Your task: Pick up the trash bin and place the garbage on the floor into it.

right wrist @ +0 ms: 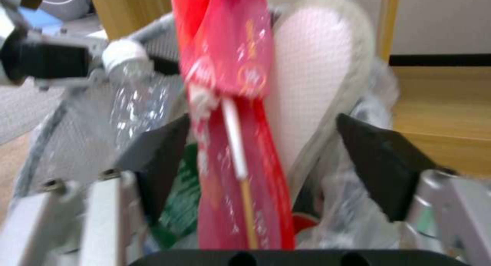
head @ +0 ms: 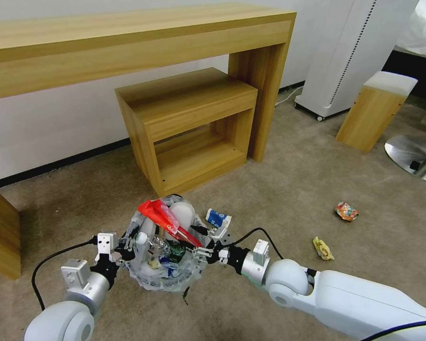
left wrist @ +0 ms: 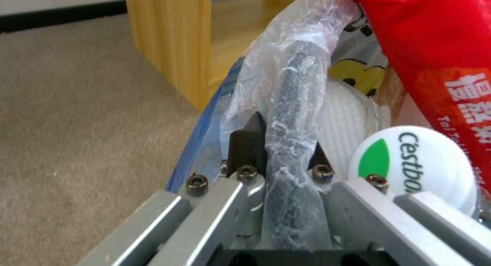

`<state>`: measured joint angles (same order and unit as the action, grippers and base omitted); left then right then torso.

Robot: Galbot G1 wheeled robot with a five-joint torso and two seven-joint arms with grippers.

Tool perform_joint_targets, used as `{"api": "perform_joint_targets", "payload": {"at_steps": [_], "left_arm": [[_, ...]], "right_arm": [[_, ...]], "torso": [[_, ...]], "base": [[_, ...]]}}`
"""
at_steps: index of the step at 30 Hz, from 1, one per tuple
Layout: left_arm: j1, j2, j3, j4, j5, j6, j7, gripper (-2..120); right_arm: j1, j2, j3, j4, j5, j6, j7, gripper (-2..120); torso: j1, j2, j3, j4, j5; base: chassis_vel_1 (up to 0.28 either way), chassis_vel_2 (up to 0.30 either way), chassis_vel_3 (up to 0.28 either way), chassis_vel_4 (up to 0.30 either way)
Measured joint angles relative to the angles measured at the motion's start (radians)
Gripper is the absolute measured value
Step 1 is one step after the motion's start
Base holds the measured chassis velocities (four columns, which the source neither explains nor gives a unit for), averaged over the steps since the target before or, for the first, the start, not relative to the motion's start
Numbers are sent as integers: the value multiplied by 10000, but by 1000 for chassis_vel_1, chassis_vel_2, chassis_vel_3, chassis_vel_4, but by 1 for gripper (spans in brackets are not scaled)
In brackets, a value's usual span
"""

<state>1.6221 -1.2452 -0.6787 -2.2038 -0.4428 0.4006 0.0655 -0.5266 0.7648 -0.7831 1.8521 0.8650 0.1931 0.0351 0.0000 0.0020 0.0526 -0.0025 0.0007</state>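
Note:
The trash bin (head: 149, 277), grey with a clear bag, hangs low over the carpet, stuffed with a red wrapper (head: 162, 216), a white slipper (head: 182, 215) and a bottle. My left gripper (head: 124, 247) is shut on its rim (left wrist: 297, 104), beside the bottle's white cap (left wrist: 414, 166). My right gripper (head: 199, 242) is open at the bin's opposite side, its fingers either side of the red wrapper (right wrist: 225, 66), a wooden stick (right wrist: 246, 204) and the slipper (right wrist: 312, 78). A blue-white carton (head: 217, 219) lies just beyond it. Two pieces of garbage, an orange wrapper (head: 346, 211) and a yellow wrapper (head: 323, 248), lie on the floor to the right.
A small wooden cabinet (head: 189, 128) stands just behind the bin, under a long wooden desk (head: 128, 42). Far right are a white appliance (head: 350, 52), a wooden stool (head: 376, 109) and a metal chair base (head: 414, 156). Open carpet lies between.

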Motion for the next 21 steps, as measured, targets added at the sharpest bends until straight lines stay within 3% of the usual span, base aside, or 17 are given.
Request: {"api": "perform_joint_targets", "payload": {"at_steps": [7,13,21], "left_arm": [[107,189,23,109,-60,93,-24,3],[97,307,15,271,-112,187,-74,3],[81,539,-47,436,-363,465,-117,3]], "right_arm": [[-121,99,443,52,134,-5,123,99],[-272,153,1009,232,437,-82,197,100],[-715,103,2848,230,1015,-417,1043,100]], "torso": [[0,0,0,0,0],[0,0,0,0,-1],[0,0,1,0,0]], "base": [[0,0,0,0],[0,0,0,0],[0,0,0,0]]}}
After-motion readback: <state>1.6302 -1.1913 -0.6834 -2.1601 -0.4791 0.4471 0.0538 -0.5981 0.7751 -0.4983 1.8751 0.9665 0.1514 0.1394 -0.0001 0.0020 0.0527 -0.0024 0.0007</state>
